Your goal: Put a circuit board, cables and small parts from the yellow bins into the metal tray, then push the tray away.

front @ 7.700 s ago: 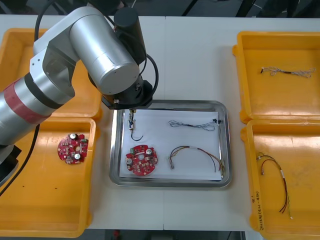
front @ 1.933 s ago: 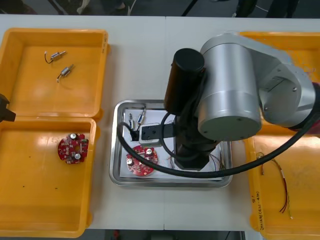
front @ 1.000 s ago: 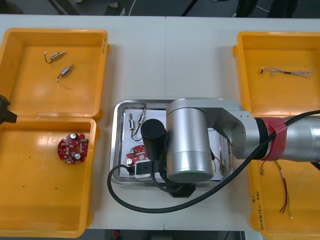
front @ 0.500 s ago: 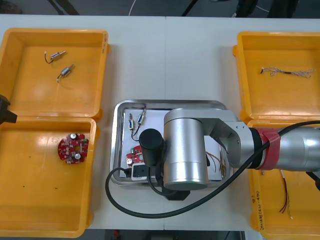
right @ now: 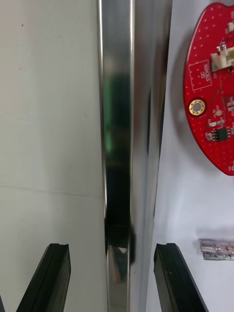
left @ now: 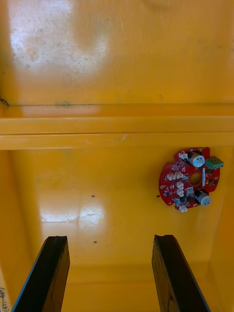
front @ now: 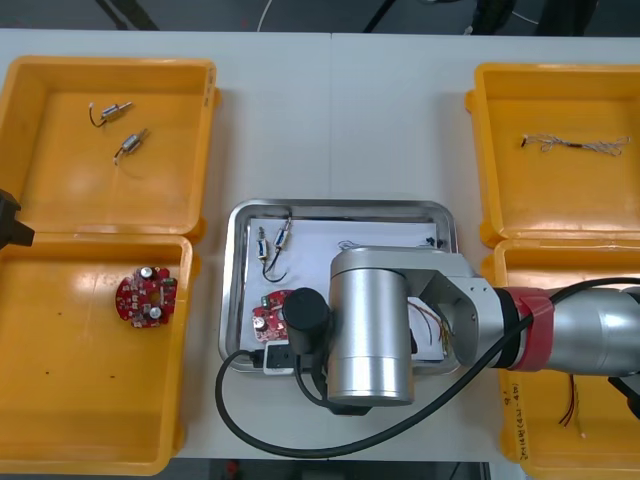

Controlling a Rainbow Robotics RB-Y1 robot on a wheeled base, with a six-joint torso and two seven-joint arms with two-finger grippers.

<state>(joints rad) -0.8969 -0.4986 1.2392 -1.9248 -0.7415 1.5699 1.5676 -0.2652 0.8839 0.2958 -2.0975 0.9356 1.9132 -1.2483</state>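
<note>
right jaws gape astride the tray (right: 118, 122) rim beside its board (right: 214, 97); left jaws gape over a bin (left: 97, 127).

Polished metal tray (front: 340, 205) between glossy plastic yellow bins (front: 110, 66) on a matt pale table (front: 340, 110).
Its rim is mirror-bright; its floor looks white and matt, possibly paper. The red circuit board (right: 214, 97) is dotted and faintly glossy. The right arm (front: 370, 330) casing is smooth satin silver; the fingers (right: 52, 278) of the right gripper (right: 109, 246) are matt black.
</note>
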